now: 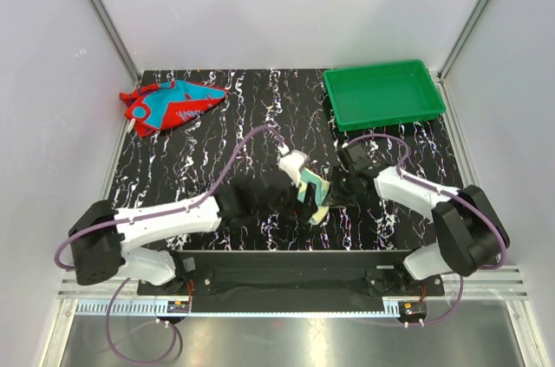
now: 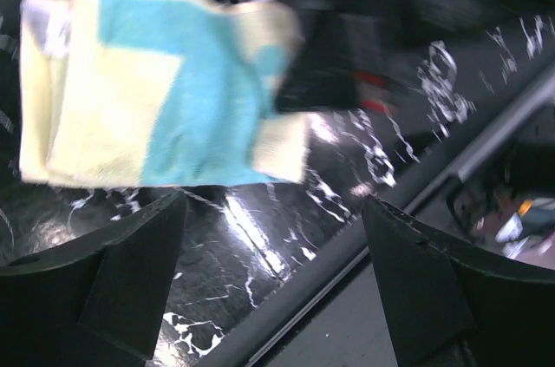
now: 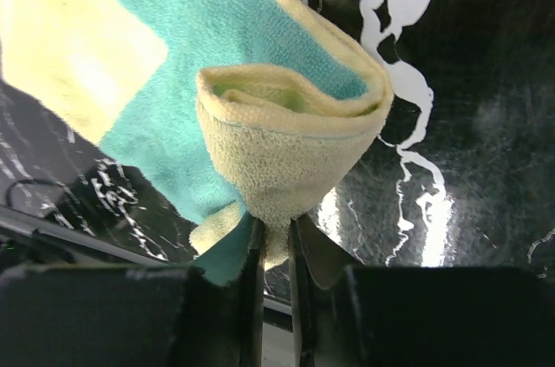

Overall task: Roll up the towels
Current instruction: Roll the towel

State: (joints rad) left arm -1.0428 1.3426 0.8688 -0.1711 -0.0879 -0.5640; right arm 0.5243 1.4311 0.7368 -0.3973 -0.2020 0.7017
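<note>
Near the front middle of the black marbled table (image 1: 251, 98), the yellow towel (image 3: 286, 159) is folded over into a flat pad with its teal patch facing out. The right claw (image 3: 276, 232) is closed to a narrow gap and pinches the towel's doubled end. The left claw (image 2: 273, 211) stands wide open just beside the towel, holding nothing. The red towel (image 1: 172, 105) lies crumpled at the far left corner, well apart from the green tray (image 1: 384, 94) at the far right.

yellow towel (image 2: 165, 89): blurred, left wrist | cut off top-left, right wrist
</note>
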